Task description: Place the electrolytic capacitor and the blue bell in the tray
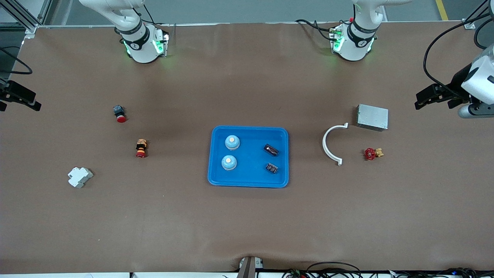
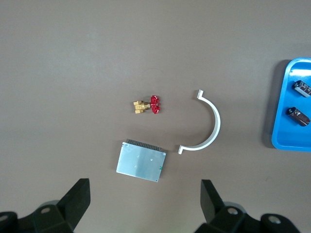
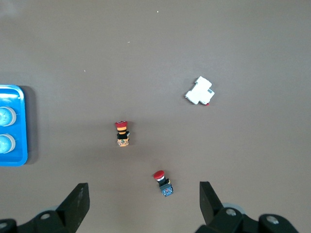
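The bright blue tray (image 1: 250, 184) lies at the table's middle. Two blue bells (image 1: 232, 142) (image 1: 229, 162) stand in it toward the right arm's end. Two dark electrolytic capacitors (image 1: 271, 150) (image 1: 271, 168) lie in it toward the left arm's end. My left gripper (image 1: 422, 99) is open and empty, up over the left arm's end of the table; its wrist view (image 2: 145, 194) shows the tray's edge (image 2: 286, 141) and both capacitors (image 2: 302, 89) (image 2: 297, 115). My right gripper (image 1: 21, 100) is open and empty over the right arm's end (image 3: 141, 196); its view shows the tray's corner (image 3: 19, 155) and bells (image 3: 6, 116).
Toward the left arm's end lie a grey metal box (image 1: 372, 117), a white curved clamp (image 1: 331, 143) and a red-handled brass valve (image 1: 372, 153). Toward the right arm's end lie a red push button (image 1: 119, 114), a red and orange button (image 1: 141, 148) and a white breaker (image 1: 80, 177).
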Robot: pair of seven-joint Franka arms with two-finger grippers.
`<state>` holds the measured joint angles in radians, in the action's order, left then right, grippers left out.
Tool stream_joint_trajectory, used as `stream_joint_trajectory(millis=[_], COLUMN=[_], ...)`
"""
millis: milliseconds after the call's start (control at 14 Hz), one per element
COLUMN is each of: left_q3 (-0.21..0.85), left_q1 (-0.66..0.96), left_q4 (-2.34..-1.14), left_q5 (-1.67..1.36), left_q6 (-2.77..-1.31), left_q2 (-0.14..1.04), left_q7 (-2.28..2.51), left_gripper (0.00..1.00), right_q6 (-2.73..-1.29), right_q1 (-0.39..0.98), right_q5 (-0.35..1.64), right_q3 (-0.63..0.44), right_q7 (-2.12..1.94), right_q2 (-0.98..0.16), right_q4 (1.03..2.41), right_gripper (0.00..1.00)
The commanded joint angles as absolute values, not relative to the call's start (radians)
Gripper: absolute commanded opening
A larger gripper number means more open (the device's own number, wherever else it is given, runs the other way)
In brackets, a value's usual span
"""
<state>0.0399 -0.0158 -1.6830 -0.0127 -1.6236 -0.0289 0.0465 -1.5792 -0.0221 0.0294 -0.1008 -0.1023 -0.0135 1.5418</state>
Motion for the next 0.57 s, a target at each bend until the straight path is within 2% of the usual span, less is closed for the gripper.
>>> stream_joint_trajectory(millis=[0, 499], left_q3=[0.044, 0.044], left_q1=[-0.017, -0.02], left_q4=[-1.655, -1.657], left_q5=[-0.006, -0.006], left_q6=[-1.595, -1.595], left_q2=[-0.023, -0.023], left_q7=[0.057, 0.054], left_gripper=[1.0, 1.0], right_q6=[-1.615, -1.629], right_q1=[-0.029, -0.028], right_q5=[0.015, 0.017], right_q3=[-0.094, -0.092], right_q7=[-0.087, -0.086], right_q2=[0.014, 0.014], right_q4=[1.586, 1.595], right_gripper=[1.0, 1.0])
